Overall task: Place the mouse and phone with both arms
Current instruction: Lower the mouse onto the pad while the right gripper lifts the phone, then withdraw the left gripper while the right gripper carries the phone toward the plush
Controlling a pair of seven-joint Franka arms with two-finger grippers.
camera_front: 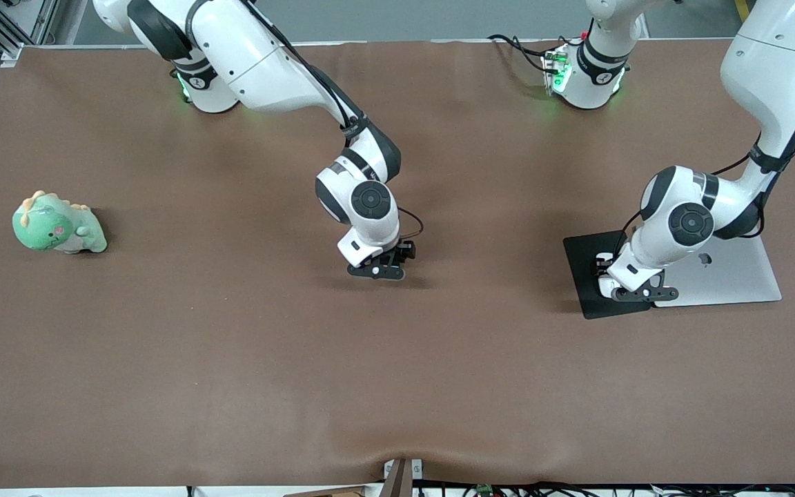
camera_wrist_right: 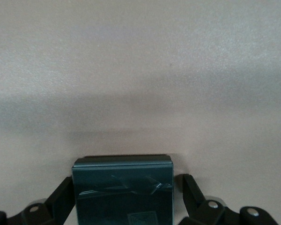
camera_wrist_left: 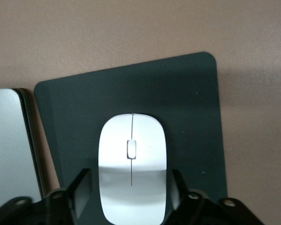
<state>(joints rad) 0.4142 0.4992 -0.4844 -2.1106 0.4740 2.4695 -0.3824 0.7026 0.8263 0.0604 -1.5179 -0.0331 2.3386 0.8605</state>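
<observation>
Brown matte table covering (camera_front: 232,359), grey floor along its upper edge. Green plush dinosaur toy (camera_front: 58,224) on the right arm's side. Right gripper (camera_front: 378,268), mid-table: glossy black rectangular phone (camera_wrist_right: 122,190) between its open fingers (camera_wrist_right: 61,197). Left gripper (camera_front: 635,293): fingers (camera_wrist_left: 79,187) opening around the small white oval mouse (camera_wrist_left: 132,164) on the matte black pad (camera_front: 587,283), beside a silver closed laptop (camera_front: 735,276).

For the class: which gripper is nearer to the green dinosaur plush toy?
Right. The right gripper is low at mid-table, with the phone between its fingers. The left gripper is around the mouse on the black pad, much farther from the plush toy.
</observation>
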